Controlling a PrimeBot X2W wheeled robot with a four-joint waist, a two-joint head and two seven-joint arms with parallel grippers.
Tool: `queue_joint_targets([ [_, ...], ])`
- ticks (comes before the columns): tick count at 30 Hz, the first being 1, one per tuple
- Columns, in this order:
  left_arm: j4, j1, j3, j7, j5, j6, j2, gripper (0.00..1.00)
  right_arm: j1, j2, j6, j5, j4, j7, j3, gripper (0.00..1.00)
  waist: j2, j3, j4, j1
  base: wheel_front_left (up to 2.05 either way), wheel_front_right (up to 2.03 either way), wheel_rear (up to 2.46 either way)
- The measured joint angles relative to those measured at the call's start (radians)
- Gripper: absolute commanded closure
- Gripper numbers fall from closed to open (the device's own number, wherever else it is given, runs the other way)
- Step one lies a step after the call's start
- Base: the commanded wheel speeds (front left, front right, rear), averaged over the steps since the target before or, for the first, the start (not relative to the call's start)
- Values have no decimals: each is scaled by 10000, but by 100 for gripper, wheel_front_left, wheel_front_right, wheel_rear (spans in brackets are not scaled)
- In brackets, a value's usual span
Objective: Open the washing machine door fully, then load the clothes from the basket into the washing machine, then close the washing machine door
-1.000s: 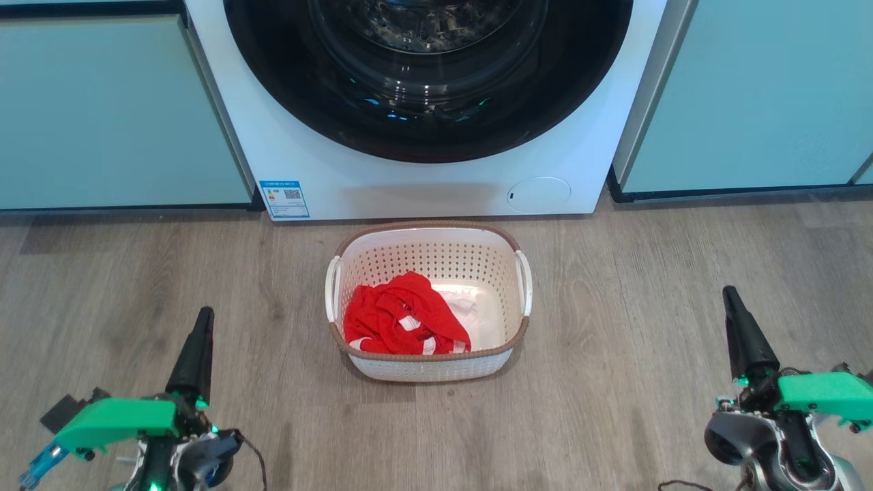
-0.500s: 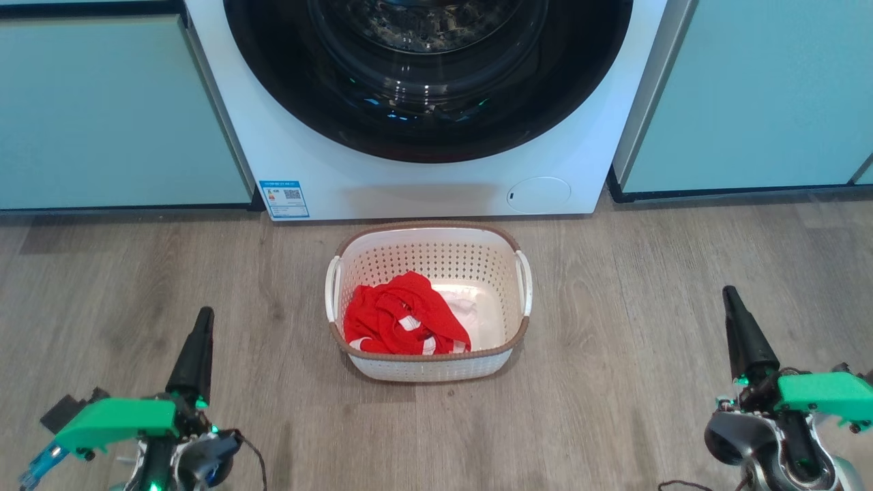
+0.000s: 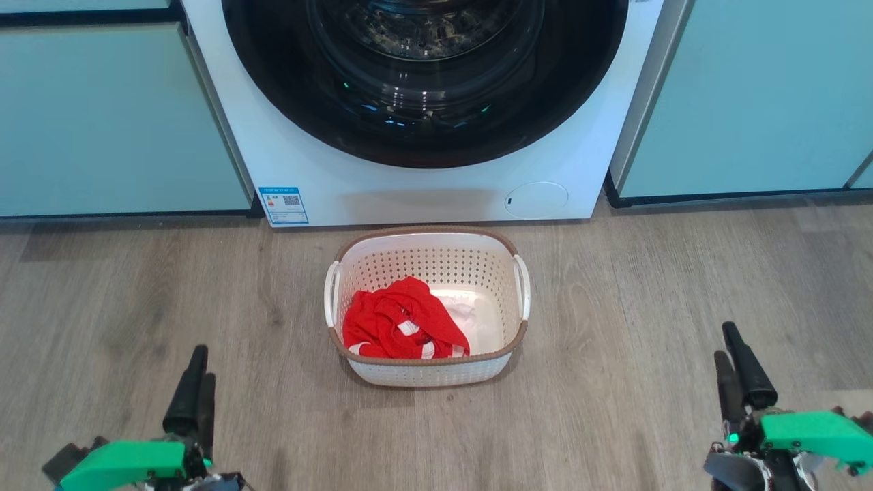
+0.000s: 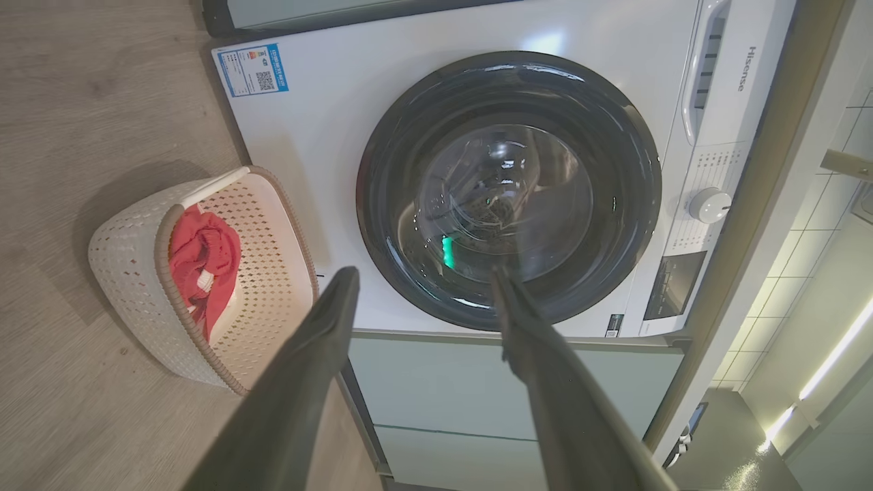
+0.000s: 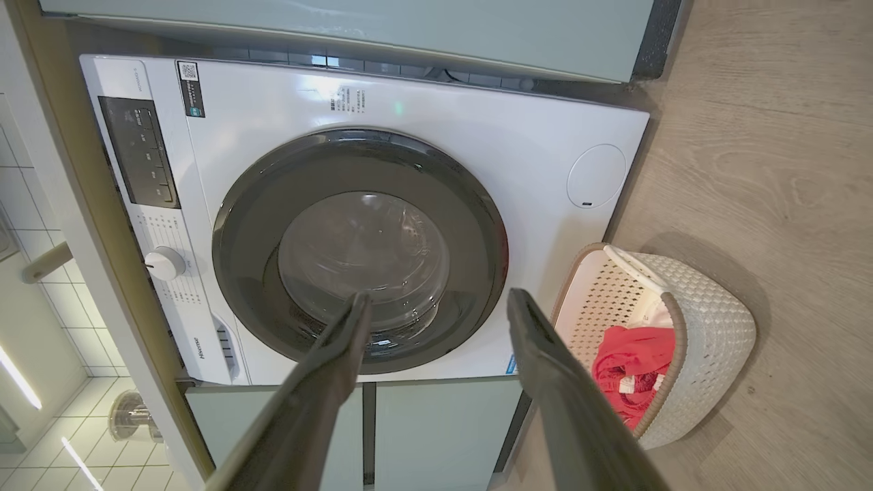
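Note:
The washing machine (image 3: 436, 194) stands at the top centre. Its door (image 3: 266, 102), with a black rim and glass bowl, lies shut against the white front. In the wrist views the door (image 4: 508, 191) (image 5: 361, 252) also sits flush. On the floor in front of it stands the basket (image 3: 426, 233), holding the clothes (image 3: 399, 320): red cloth with white stripes and a white piece (image 3: 462, 312). My left gripper (image 3: 203, 361) (image 4: 423, 273) hovers open at the lower left. At the lower right, my right gripper (image 3: 724, 341) (image 5: 440, 294) is open too. Both are empty and well short of the basket.
Pale teal cabinets (image 3: 116, 116) (image 3: 750, 95) flank the machine. A blue sticker (image 3: 283, 204) and a small round white flap (image 3: 537, 199) mark its lower front. Wood floor (image 3: 648, 307) spreads around the basket on both sides.
Both grippers have gone from shut to open and sit lower in the head view. The camera has tipped slightly, shifting the whole scene down a little.

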Motion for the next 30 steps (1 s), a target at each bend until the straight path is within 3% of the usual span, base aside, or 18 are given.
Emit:
queue_joint_targets([
  [16,-813,-37,366,-449,1636,13,2,0,-16,0,0,-2742,-1312,-439,13,0,0,-92,-1,0,0,0,0],
  [30,-2240,-112,284,-884,3561,719,4,0,-242,-4,0,-5216,-2364,-836,353,0,0,-116,30,0,0,0,0],
])
